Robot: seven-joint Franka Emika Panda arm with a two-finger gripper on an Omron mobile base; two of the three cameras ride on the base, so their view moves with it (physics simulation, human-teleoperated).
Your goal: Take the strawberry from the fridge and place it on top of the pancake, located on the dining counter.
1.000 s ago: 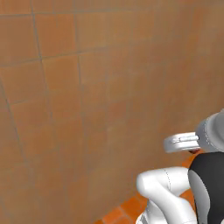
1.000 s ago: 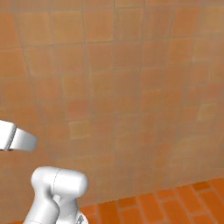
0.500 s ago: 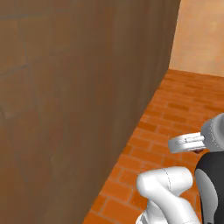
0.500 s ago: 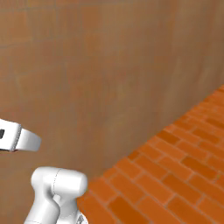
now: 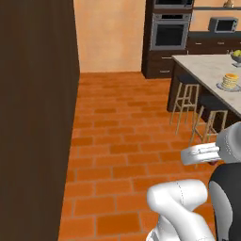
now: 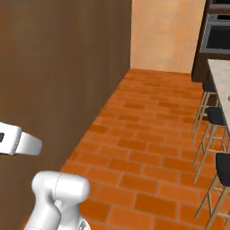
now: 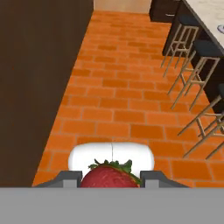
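- Bottom centre of the hand view: the claw (image 7: 111,178) holds the strawberry (image 7: 110,176) pinched between its tips, keeping it secure for the ride.
- Middle: bar stools (image 5: 186,100) line the table's near side.
- Upper right of the left base view: the pancake (image 5: 229,81) waits on the table (image 5: 203,68), the likely drop-off.

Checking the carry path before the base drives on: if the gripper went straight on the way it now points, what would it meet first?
Probably the orange brick floor. The gripper, jaws closed on the strawberry, looks down at open bricks between the dark wood wall and the bar stools. Depth is unclear.
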